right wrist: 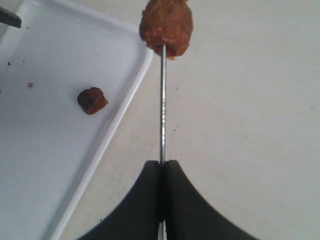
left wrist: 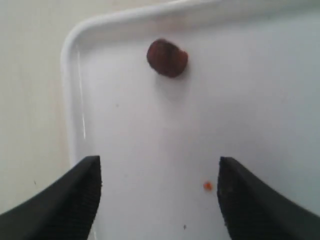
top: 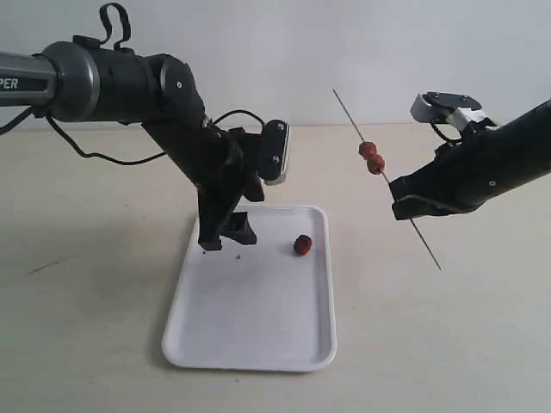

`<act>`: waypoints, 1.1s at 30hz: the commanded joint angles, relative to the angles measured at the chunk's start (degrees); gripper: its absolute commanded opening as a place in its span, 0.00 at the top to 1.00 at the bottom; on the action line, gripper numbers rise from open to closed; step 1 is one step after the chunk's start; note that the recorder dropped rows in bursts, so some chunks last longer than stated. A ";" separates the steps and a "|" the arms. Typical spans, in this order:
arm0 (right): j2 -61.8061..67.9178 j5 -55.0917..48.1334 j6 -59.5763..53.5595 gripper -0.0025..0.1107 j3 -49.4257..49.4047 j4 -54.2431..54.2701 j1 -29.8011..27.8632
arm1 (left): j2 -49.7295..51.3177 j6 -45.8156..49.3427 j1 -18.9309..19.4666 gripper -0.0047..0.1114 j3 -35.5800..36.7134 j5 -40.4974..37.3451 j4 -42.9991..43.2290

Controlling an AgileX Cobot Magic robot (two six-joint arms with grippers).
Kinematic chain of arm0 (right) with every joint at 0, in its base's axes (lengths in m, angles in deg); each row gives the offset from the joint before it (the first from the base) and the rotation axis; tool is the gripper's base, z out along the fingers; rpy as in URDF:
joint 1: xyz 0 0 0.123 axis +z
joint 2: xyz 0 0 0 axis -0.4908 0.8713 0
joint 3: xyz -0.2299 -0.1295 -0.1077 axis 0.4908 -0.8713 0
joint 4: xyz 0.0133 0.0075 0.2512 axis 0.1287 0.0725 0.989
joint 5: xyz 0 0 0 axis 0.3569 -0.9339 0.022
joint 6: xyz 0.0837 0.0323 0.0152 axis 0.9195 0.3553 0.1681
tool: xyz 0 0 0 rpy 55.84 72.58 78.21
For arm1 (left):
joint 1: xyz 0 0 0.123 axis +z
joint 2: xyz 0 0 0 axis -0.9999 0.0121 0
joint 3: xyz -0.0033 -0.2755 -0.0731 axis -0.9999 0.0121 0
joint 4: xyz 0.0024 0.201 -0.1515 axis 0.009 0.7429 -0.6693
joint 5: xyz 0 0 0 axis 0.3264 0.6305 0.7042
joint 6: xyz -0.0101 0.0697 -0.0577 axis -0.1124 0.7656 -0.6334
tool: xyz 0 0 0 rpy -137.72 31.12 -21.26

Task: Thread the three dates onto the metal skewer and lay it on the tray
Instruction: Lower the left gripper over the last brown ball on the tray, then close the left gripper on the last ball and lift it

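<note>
The left gripper (top: 225,237) hangs part open and empty over the white tray (top: 250,331), toward its far left part. 1 wrinkled reddish-brown date (top: 302,245) lies by the tray's right rim, clear of that gripper. Right of the tray the thin metal skewer (top: 349,114) slants in the air with 2 dates (top: 372,157) threaded on it, touching; the right gripper (top: 401,205) pinches it tight below them. The beige table (top: 86,327) meets a pale wall (top: 362,43); the tray's near half lies bare.

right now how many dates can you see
3. Two dates sit on the skewer held in the right gripper; the third date lies on the tray. None looks hidden.
</note>
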 commanded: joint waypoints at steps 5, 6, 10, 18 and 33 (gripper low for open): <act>0.01 -0.01 -0.03 0.98 -0.20 -0.01 -0.29 | 0.04 7.89 -5.22 0.40 -0.52 4.15 0.53; 0.01 -0.01 -0.03 0.98 -0.20 -0.01 -0.29 | 0.17 7.89 -6.10 0.40 -0.52 5.36 1.50; 0.01 -0.01 -0.03 0.98 -0.20 -0.01 -0.29 | 0.17 6.90 -9.03 0.40 -0.52 10.19 2.25; 0.00 -0.24 -0.03 0.98 -0.20 -0.01 -0.29 | 2.53 -3.25 -9.86 0.40 -2.17 10.31 7.54; 0.00 -0.22 -0.14 0.98 -0.20 -0.12 -0.29 | 9.17 -2.68 -9.86 0.40 -8.54 2.59 15.34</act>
